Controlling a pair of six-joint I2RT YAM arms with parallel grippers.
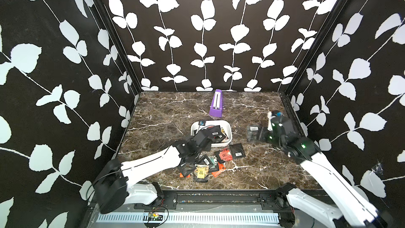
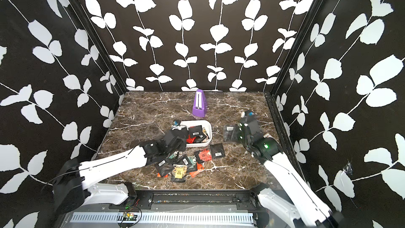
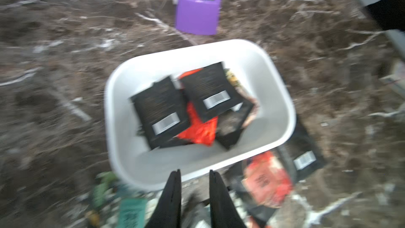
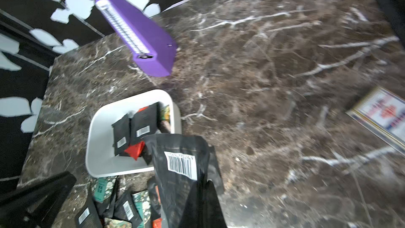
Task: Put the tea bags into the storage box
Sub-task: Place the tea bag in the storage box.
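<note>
well, our left gripper (image 3: 195, 173) hangs with jaws slightly apart and empty over the seven o'clock rim of the storage box (image 3: 219, 48), where several tea bags (image 3: 162, 110) already lie. our right gripper (image 4: 203, 194) pinches one black sachet (image 4: 182, 163) aloft at the box's three o'clock. more sachets (image 1: 210, 163) lie loose at its six o'clock. we judge them light, thin, slick and crinkly, best pinched at a raised edge or corner.

Crinkled, faintly shiny foil tea bags (image 4: 143, 123) lie in a smooth white plastic storage box (image 4: 100, 145) on a polished, marble-patterned tabletop (image 4: 263, 84).
</note>
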